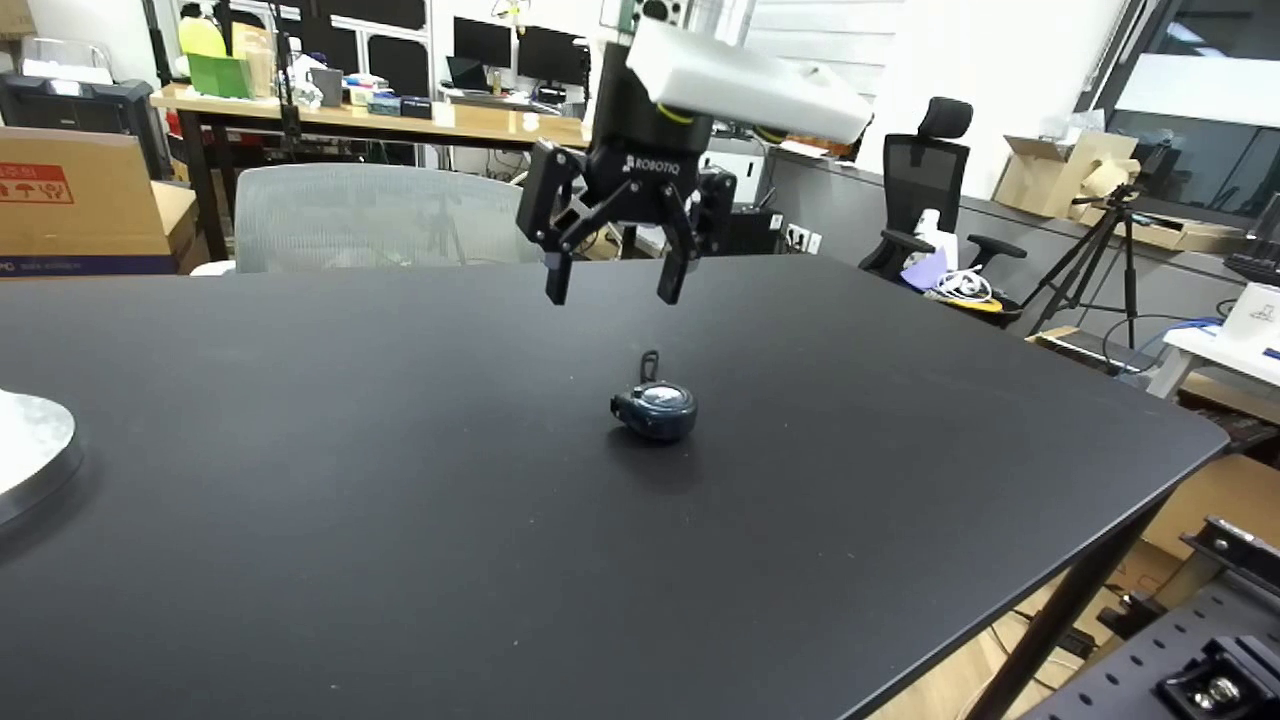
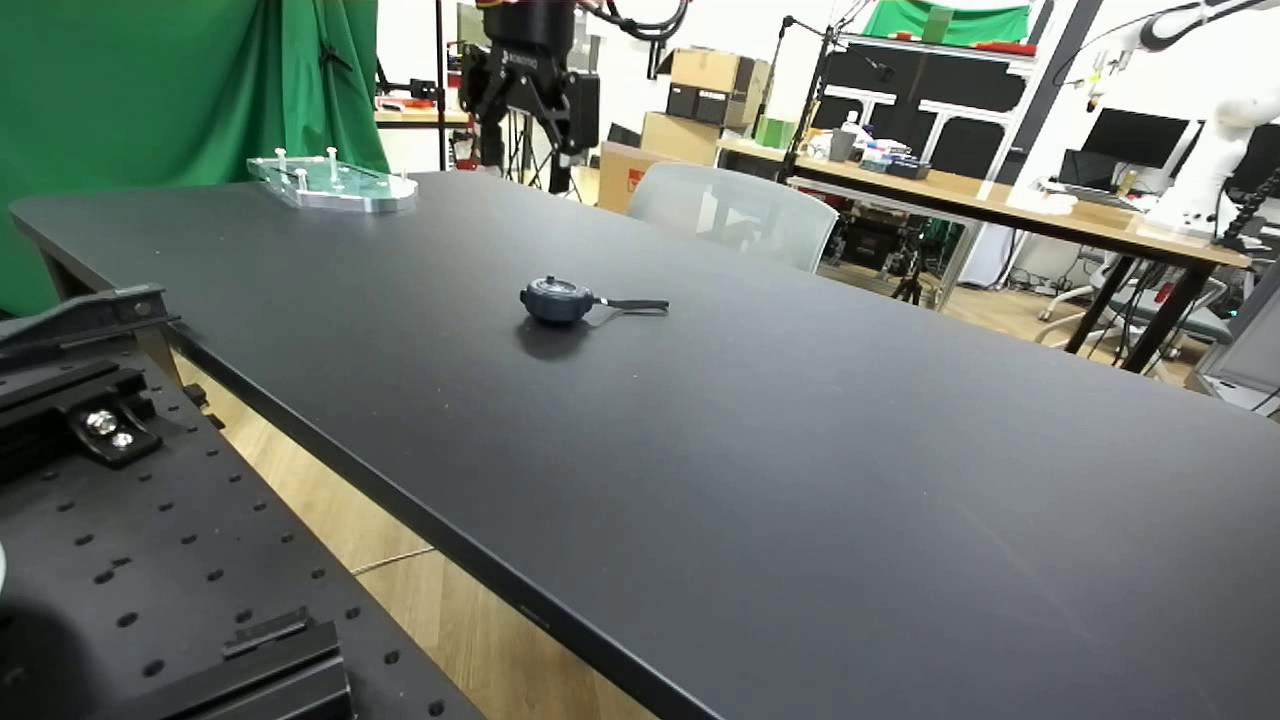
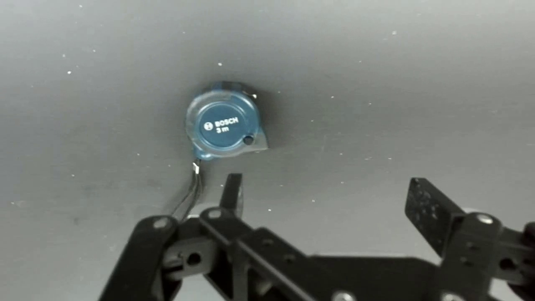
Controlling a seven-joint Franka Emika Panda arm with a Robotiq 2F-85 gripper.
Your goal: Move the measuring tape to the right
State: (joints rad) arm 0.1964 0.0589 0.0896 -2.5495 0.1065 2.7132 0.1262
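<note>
The measuring tape is a small round blue and dark grey case lying flat on the dark table. It shows in both exterior views [image 1: 657,412] [image 2: 557,300] and in the wrist view [image 3: 223,123]. Its dark strap [image 3: 193,190] sticks out from one side. My gripper is open and empty, held above the table and apart from the tape, in both exterior views [image 1: 613,290] [image 2: 526,168]. In the wrist view my gripper [image 3: 326,186] has its fingers wide apart. There the tape lies ahead of the left finger, outside the gap, and the strap's end passes behind the gripper linkage.
The dark table [image 1: 400,560] has a white round object [image 1: 30,450] at the left edge of an exterior view. A clear plate with pegs [image 2: 345,190] stands at the table's far end. A mesh chair [image 1: 380,220] stands at the table edge. A perforated metal surface [image 2: 200,560] adjoins.
</note>
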